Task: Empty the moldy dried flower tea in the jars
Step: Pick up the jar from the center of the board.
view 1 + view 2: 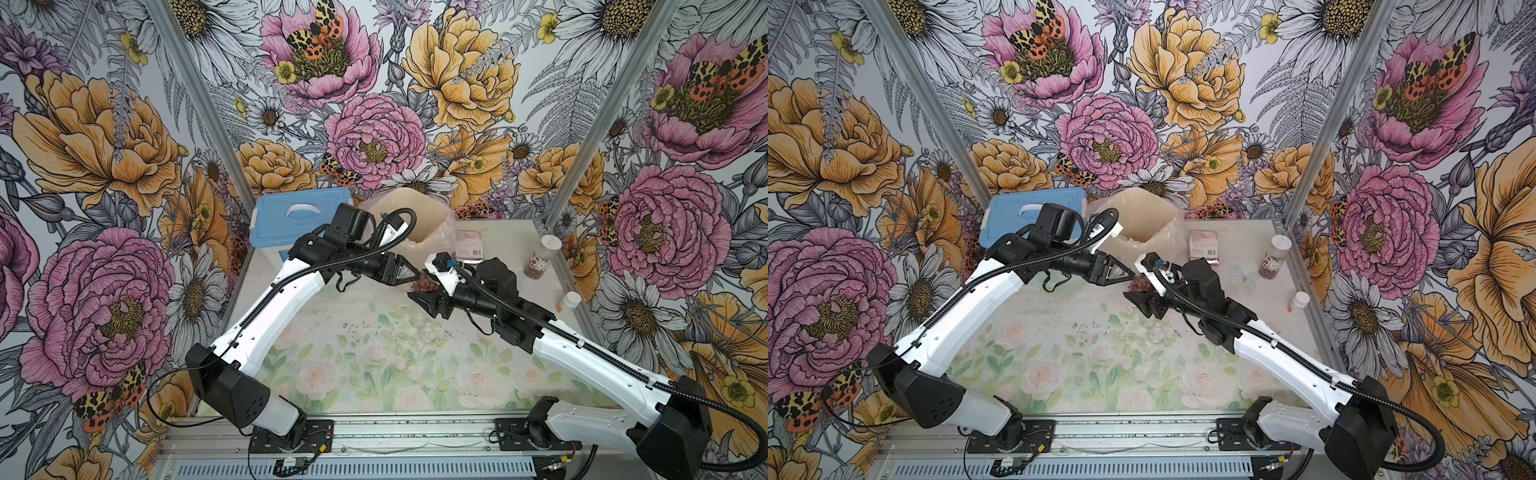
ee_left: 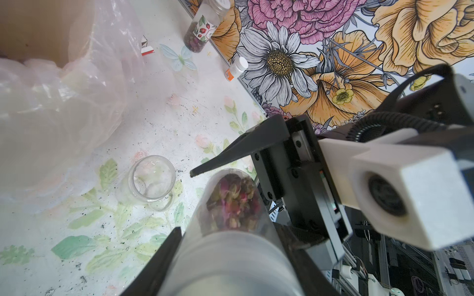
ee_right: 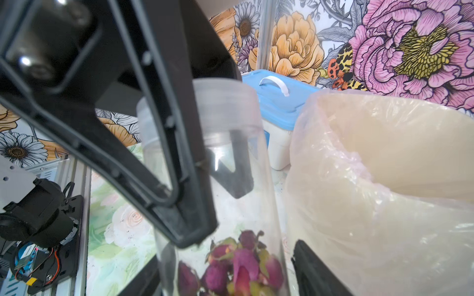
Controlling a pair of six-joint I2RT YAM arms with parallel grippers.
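jar [image 2: 227, 246] | clamped between left fingers [image 2: 159, 261] | right fingers [image 2: 238, 148] flank base

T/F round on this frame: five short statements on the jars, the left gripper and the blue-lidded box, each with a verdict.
1. The left gripper grips a jar at its lid end. True.
2. That jar is empty. False: dried buds fill its far end.
3. The labelled jar at the table's right edge has its white lid on. True.
4. The storage box stands open. False: its blue lid is on.
5. An empty clear jar sits on the table. True.
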